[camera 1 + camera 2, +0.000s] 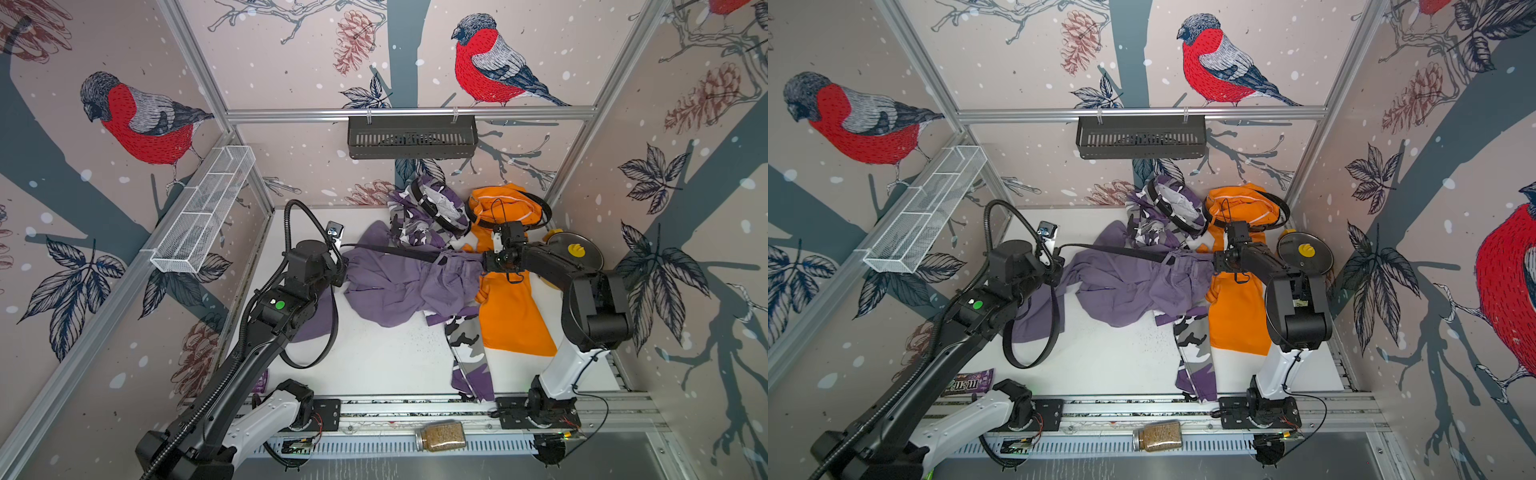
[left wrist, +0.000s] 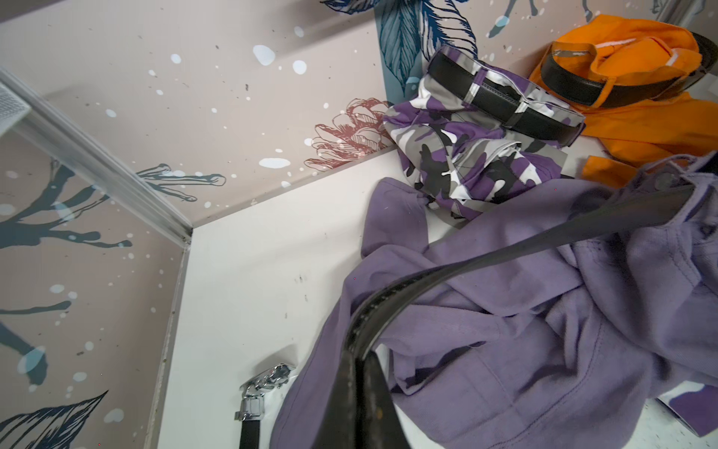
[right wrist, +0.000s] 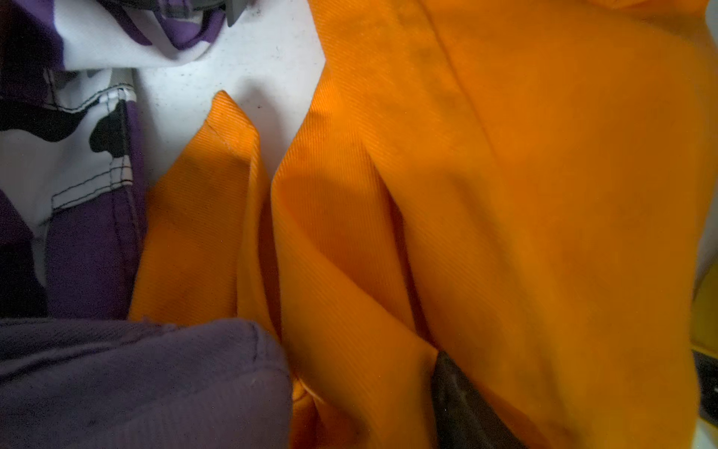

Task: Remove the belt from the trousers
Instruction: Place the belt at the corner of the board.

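I have the white table [image 1: 374, 353] under a heap of three pairs. The lilac trousers [image 1: 399, 286] are bunched across the middle. The orange trousers [image 1: 507, 316] lie toward my right arm's side, and the camouflage trousers [image 1: 465, 336] run from the back wall to the front rail between them.

The belt [image 1: 390, 250] I am working on is the black one on the lilac pair. Its taut stretch runs nearly straight across the table. One end is clamped in the left fingers [image 2: 361, 373], which are pinched tight on the strap. The other end goes into the lilac waistband just beside the right fingers [image 1: 485, 261].

So the long axis lies side to side, from one arm toward the other. The threaded end points at the right arm and the freed length points at the left. Behind the left fingers the slack droops in a loop onto the table.

The right fingers sit low at the waistband, where lilac meets orange. From the right wrist view I cannot tell whether they hold cloth or only press on it.

The buckle [image 2: 264, 385] lies free near the left arm. I judge the next pull should go leftward along the strap.
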Tool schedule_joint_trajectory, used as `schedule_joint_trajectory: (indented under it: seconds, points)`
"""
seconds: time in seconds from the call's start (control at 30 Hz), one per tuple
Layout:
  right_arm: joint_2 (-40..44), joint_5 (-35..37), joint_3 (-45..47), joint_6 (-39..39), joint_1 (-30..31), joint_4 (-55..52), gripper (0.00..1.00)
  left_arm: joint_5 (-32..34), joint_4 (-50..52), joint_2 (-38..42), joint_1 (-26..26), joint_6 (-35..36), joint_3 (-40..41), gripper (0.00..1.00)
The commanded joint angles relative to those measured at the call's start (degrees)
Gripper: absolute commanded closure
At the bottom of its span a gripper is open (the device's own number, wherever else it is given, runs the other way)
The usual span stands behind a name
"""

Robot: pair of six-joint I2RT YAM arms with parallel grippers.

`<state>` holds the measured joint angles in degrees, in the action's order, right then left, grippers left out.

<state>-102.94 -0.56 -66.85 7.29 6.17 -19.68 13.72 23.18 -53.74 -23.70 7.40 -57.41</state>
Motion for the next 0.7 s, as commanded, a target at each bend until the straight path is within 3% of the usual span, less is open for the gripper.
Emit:
schedule_joint_trajectory:
  seconds: [0.0, 0.3, 0.47, 0.67]
  points:
    - [-0.4, 2.5, -0.4, -0.3, -0.2, -1.1, 0.37, 4.5, -3.1, 2.0, 1.2, -0.7, -0.1, 1.0]
    - [-0.2, 2.2, -0.5, -0.3, -0.3, -1.0, 0.37, 5.5, -9.1, 3.6, 4.7, -1.1, 3.3, 1.0]
    - [0.1, 1.8, -0.7, -0.3, -0.1, -1.1, 0.37, 8.3, -15.7, -3.7, 8.9, -3.4, 2.7, 1.0]
    - [0.8, 1.2, -0.4, -0.3, 0.2, -1.1, 0.37, 2.8, -20.3, -16.2, 18.6, -4.6, -1.0, 1.0]
